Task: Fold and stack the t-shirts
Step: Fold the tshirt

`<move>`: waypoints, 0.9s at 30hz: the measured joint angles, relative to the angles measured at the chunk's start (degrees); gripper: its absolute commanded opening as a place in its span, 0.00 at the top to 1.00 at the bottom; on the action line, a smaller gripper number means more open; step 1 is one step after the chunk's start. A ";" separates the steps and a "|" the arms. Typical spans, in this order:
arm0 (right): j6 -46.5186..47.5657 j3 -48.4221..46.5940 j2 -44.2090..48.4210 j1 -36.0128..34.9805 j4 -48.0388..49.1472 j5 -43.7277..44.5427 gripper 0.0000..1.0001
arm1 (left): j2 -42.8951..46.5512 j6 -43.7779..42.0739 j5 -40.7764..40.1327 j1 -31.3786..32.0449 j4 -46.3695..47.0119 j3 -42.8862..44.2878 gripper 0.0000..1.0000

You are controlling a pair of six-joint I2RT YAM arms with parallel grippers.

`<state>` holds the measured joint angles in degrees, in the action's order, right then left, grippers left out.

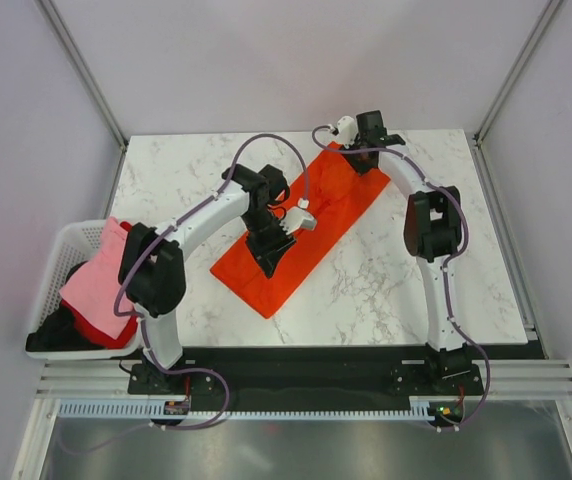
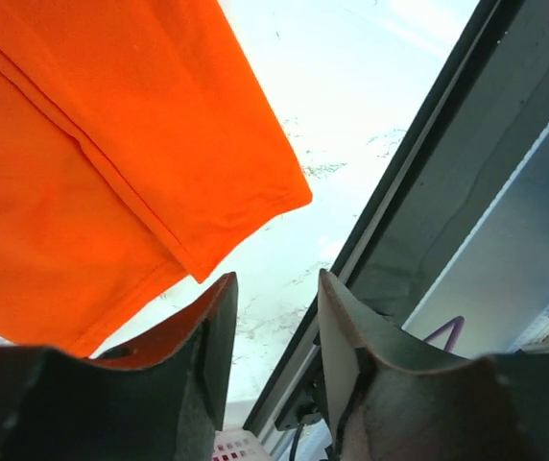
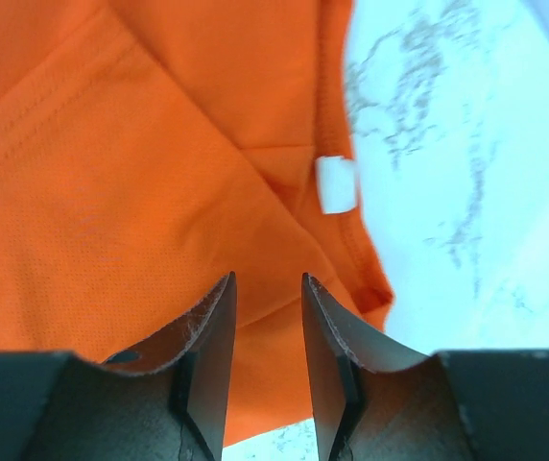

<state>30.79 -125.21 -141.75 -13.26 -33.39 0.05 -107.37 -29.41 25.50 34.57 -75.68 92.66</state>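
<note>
Currently my left hand point(image 2: 276, 280) and right hand point(image 3: 268, 280) stand partly open, gripping nothing, above the orange t-shirt point(image 1: 311, 225) on the white marble worktop point(image 1: 406, 290) between pale walls point(image 1: 26, 120).

The white marbled table point(image 1: 416, 290) carries one folded orange t-shirt point(image 1: 351, 205), its hem corner just beyond the left gripper's point(image 2: 274, 288) jaws and its labelled neck beyond the right gripper's point(image 3: 267, 288).

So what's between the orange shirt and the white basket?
Only bare marble table, with the left arm reaching across above it. The top view shows that.
</note>
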 measured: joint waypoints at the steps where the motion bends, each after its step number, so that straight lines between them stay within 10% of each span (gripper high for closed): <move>1: -0.48 -0.42 0.42 0.04 0.04 0.04 0.58 | -0.04 0.00 -0.15 -0.07 0.31 0.11 0.57; 14: -4.61 24.81 22.12 0.35 5.57 -1.75 0.59 | -10.16 1.90 -1.44 0.04 11.06 -8.22 0.68; 27: -6.27 29.35 16.04 0.35 4.85 -1.97 0.59 | -11.08 6.19 0.20 2.16 13.42 -11.82 0.68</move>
<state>24.51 -95.85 -125.71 -12.91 -28.53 -1.91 -118.45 -23.22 25.69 36.73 -62.26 80.84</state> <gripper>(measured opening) 0.410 0.319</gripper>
